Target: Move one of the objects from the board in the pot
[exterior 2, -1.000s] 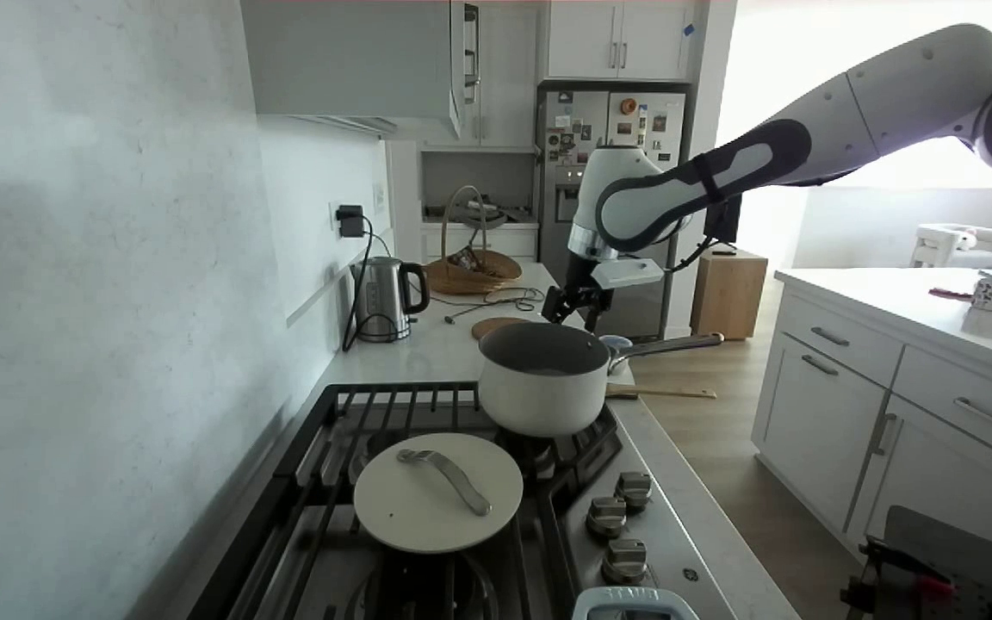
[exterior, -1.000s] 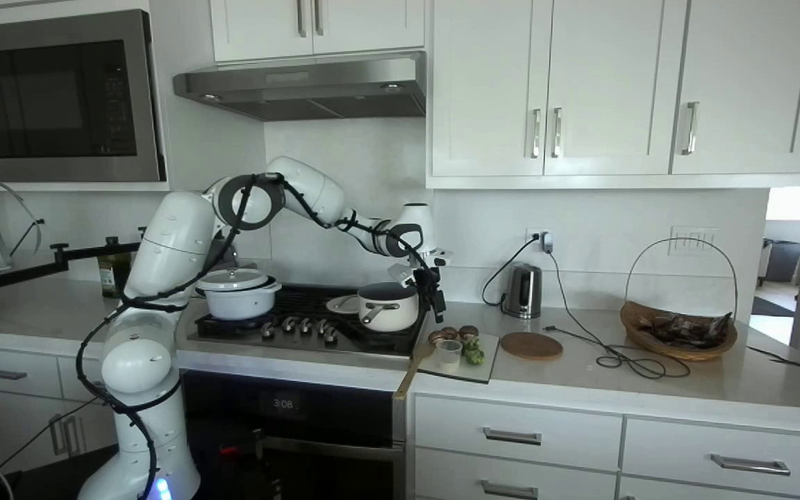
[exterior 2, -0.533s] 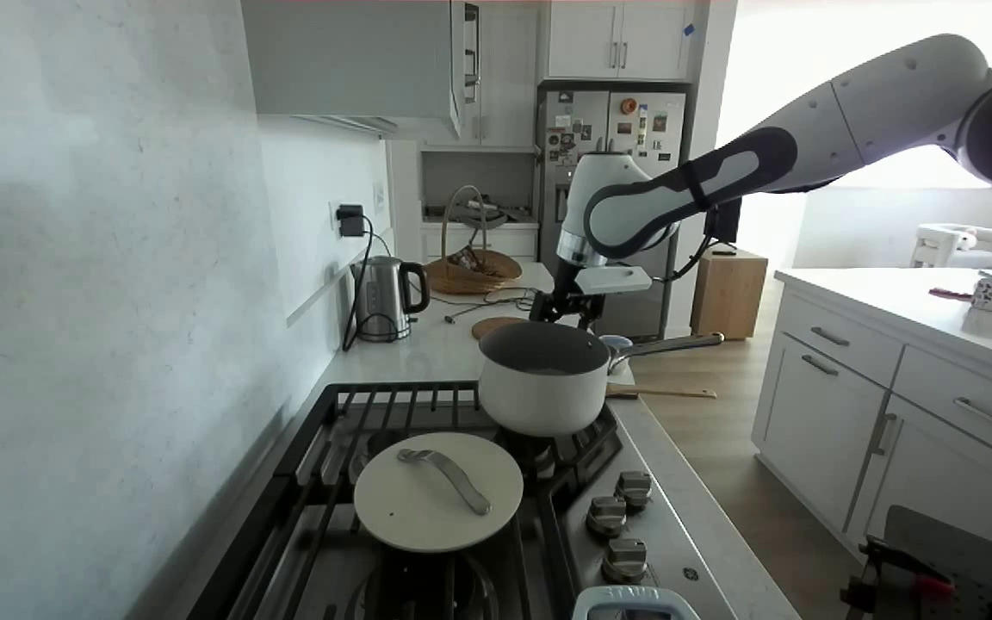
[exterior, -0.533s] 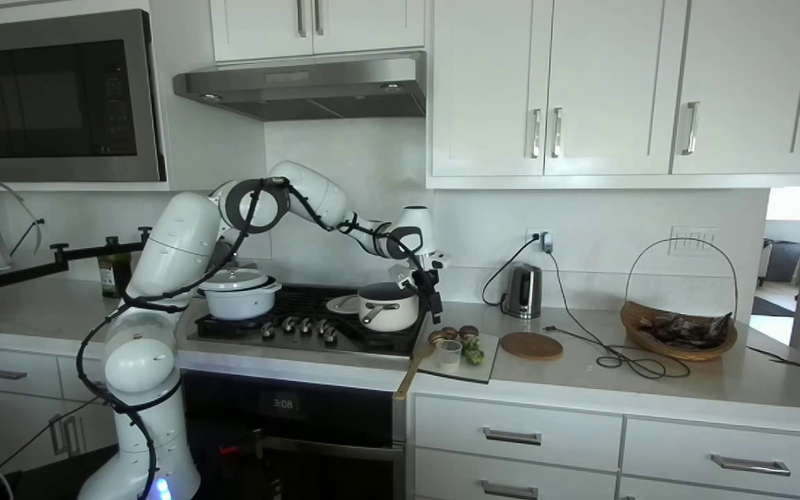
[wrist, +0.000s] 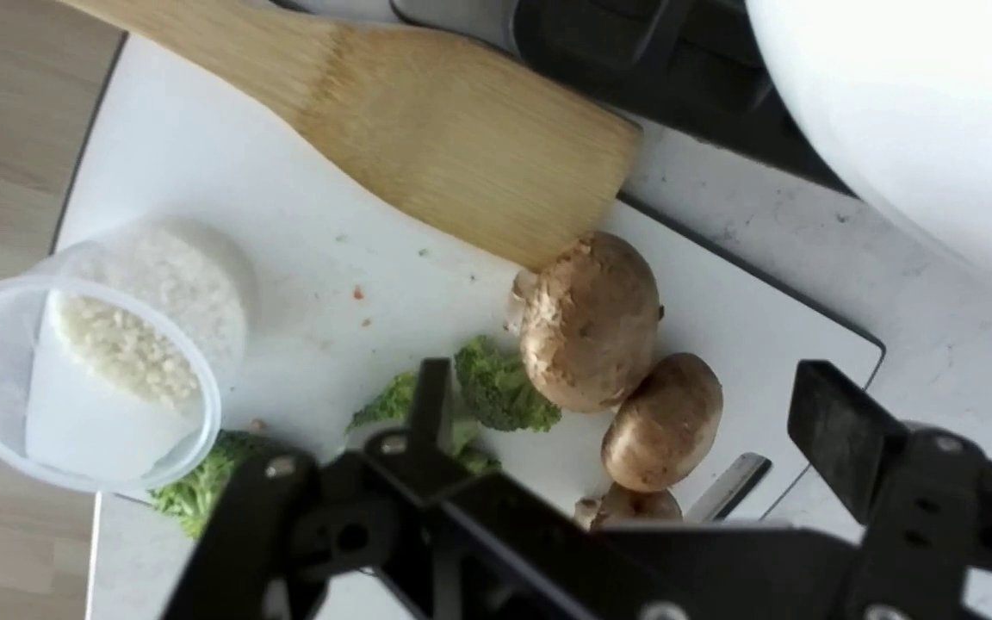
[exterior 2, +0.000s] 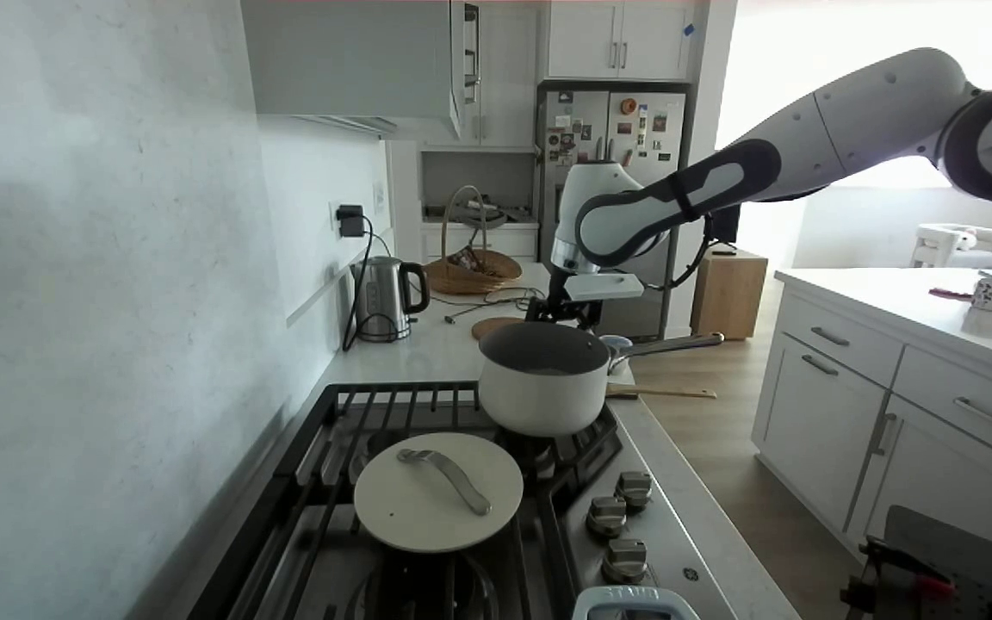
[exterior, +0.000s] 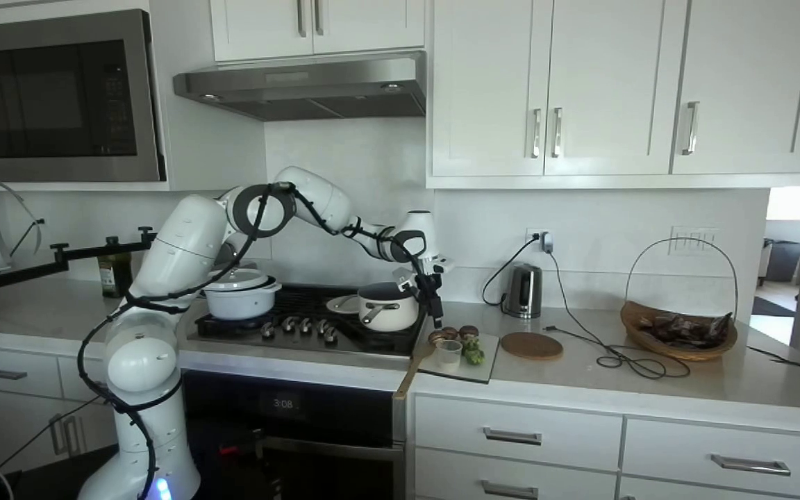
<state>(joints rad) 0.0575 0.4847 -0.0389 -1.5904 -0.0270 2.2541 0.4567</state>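
On the left of the board (wrist: 763, 336), in the wrist view, a clear rice cup (wrist: 210, 405) is standing upright, while a wooden spatula (wrist: 470, 138) is lying along the board's upper-right edge. Toward the board's middle, broccoli (wrist: 505, 387) is lying partly hidden by the gripper (wrist: 623, 405), whose jaws are standing wide apart and gripping nothing.

Next to the right on the board, below the gripper, the coming grasp is probably turning on how things are lining up with the gap. The larger mushroom (wrist: 589, 327) is lying toward the board's upper-right edge; a third mushroom (wrist: 634, 505) is lying partly hidden, farther from that edge; the smaller mushroom (wrist: 664, 422) is sitting between these two, near the middle of the gap. Which is being sought, I cannot tell.

The larger mushroom's stem is pointing toward the cup's end of the board, its cap stretching crosswise to that stem. The smaller mushroom's long axis is running roughly square to the board's upper-right edge and steeply across the closing line, so the jaws would likely be meeting its narrow sides.

Past that edge of the board, the white pot (wrist: 948, 112) is showing; in both exterior views it is standing uncovered on the cooktop (exterior: 310, 298), its lid (exterior 2: 427, 508) lying beside it.
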